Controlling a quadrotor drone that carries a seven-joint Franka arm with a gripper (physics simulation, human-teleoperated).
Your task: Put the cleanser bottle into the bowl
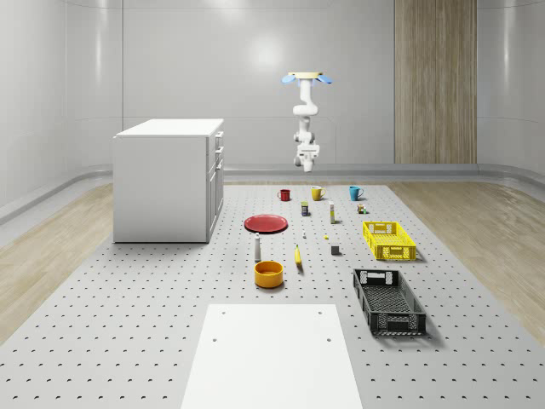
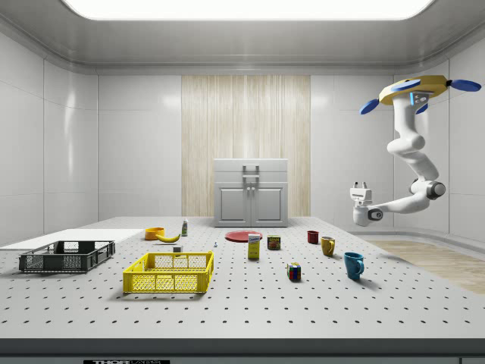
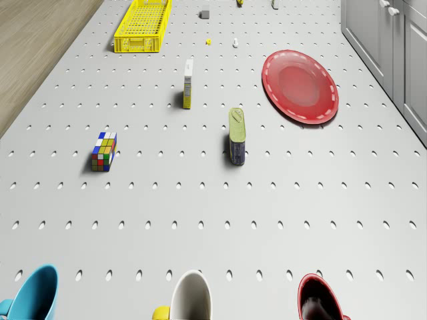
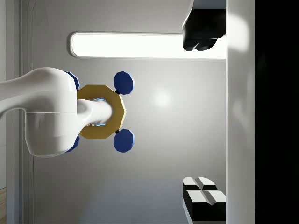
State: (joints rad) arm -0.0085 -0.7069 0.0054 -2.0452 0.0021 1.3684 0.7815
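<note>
The cleanser bottle [image 1: 257, 247] is a small white upright bottle in the middle of the perforated table, also seen in the side view [image 2: 184, 227]. The orange bowl [image 1: 268, 273] stands just in front of it, a short gap apart [image 2: 154, 233]. The drone [image 1: 306, 78] hovers high over the table's far end, above the row of mugs [image 2: 419, 91]. Its arm hangs down and bends back, so the gripper [image 2: 359, 185] points upward, far from the bottle. In the wrist view the gripper [image 4: 200, 113] is open with nothing between its fingers, facing the ceiling.
A white cabinet [image 1: 166, 179] stands at the whole-scene view's left. A red plate [image 1: 266, 223], a banana [image 1: 298, 256], a yellow crate [image 1: 388, 239] and a black crate [image 1: 388, 300] lie around the bowl. Mugs [image 3: 190, 297], a can [image 3: 237, 135] and a puzzle cube [image 3: 104, 151] sit below the drone.
</note>
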